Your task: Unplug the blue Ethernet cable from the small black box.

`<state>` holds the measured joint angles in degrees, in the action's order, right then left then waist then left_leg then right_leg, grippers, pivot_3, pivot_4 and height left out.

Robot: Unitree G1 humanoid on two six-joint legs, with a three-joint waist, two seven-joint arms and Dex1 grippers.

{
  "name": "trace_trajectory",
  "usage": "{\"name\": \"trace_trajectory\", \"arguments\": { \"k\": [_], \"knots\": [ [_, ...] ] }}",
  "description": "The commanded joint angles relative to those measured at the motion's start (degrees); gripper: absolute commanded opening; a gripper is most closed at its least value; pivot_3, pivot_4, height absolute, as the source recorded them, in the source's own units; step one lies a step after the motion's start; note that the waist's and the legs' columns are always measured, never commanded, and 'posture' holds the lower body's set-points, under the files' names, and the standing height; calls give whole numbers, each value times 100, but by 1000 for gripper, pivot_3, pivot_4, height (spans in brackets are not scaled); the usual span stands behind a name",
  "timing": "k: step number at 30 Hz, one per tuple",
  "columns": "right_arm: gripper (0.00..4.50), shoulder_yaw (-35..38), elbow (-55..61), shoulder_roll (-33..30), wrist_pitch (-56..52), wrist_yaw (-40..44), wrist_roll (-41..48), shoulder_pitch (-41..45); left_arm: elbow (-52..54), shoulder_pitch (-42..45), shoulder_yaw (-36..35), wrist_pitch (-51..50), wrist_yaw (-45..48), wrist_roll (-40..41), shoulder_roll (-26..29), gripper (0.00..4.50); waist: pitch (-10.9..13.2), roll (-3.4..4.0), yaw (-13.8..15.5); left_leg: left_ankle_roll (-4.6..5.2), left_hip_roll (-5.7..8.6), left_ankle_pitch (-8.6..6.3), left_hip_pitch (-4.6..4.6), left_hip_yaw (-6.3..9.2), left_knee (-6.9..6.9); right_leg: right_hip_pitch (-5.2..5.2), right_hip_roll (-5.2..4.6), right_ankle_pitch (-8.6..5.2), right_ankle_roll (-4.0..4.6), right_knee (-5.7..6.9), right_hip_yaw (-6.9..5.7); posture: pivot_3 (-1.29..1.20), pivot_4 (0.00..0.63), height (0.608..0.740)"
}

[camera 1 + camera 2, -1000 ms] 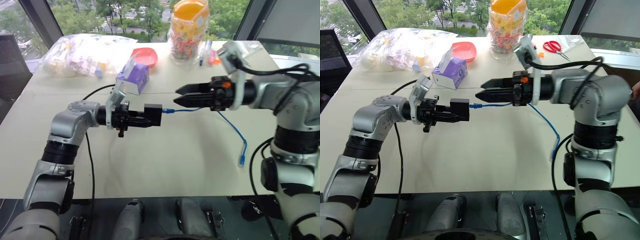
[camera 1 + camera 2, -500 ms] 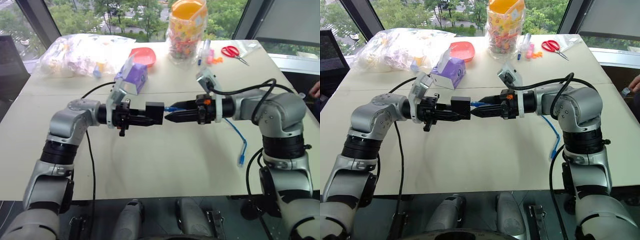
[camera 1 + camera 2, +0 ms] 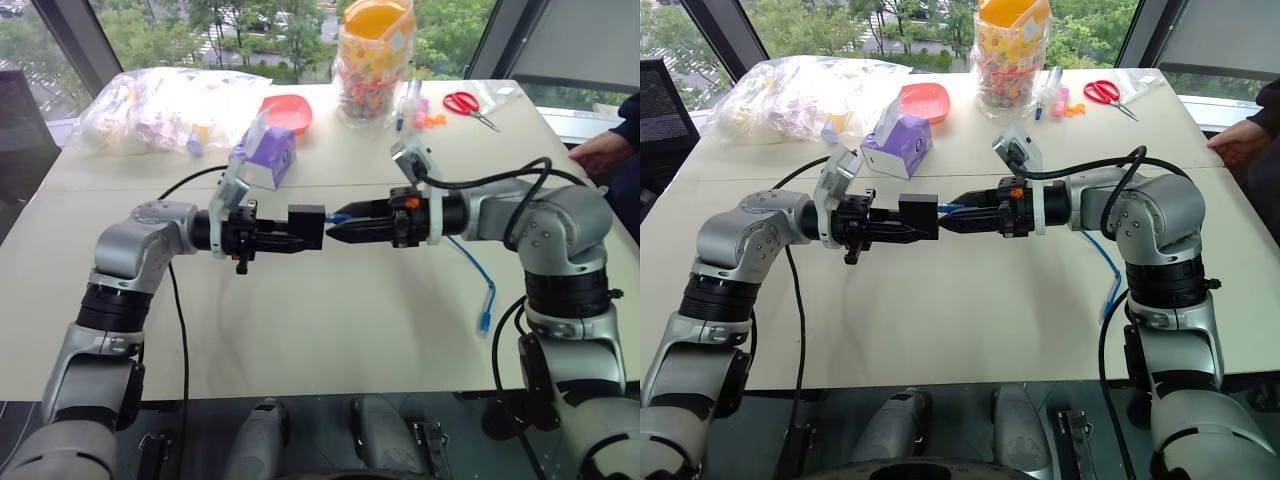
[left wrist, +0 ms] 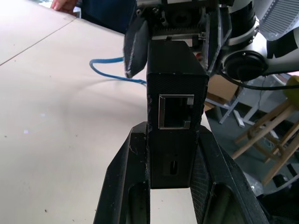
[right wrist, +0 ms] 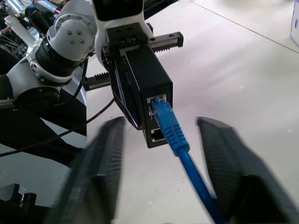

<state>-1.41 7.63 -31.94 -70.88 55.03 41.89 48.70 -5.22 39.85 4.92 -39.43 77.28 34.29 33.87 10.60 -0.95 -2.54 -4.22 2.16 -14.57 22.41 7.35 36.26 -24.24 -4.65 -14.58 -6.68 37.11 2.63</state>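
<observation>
A: Blue Ethernet cable [image 5: 173,133], thin and flexible: is it out of the small matte black plastic box [image 5: 148,86] yet?

B: No. Its plug is seen seated in the box, which is held above the table, clamped by the left gripper [image 3: 290,241]. The right gripper [image 5: 161,154] is spread around the plug, not yet gripping.

A: Counts?

B: One cable, one box, two grippers.

One small black box [image 3: 919,216], one blue Ethernet cable [image 3: 1110,272], one purple tissue box [image 3: 899,143], one red bowl [image 3: 926,101], one scissors [image 3: 1110,95], one candy jar [image 3: 1012,55], one plastic bag [image 3: 800,95].
</observation>
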Motion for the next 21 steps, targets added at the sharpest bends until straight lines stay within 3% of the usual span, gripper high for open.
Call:
{"name": "trace_trajectory", "arguments": {
  "k": [1, 21],
  "knots": [
    [2239, 61, 59, -45, 95, 20, 122, 195, 243, -50, -123, 97, 7, 40, 85, 499, 0, 0, -2, 0, 0, 0, 0, 0, 0, 0, 0, 0, 0, 0, 0, 0, 150, 740],
    [2239, -97, -1, -119, 163, 46, 149, 264, 262, -32, -202, 59, -102, 129, 64, 499, 0, 0, 1, 0, 0, 0, 0, 0, 0, 0, 0, 0, 0, -1, 0, 0, 150, 740]
  ]
}}
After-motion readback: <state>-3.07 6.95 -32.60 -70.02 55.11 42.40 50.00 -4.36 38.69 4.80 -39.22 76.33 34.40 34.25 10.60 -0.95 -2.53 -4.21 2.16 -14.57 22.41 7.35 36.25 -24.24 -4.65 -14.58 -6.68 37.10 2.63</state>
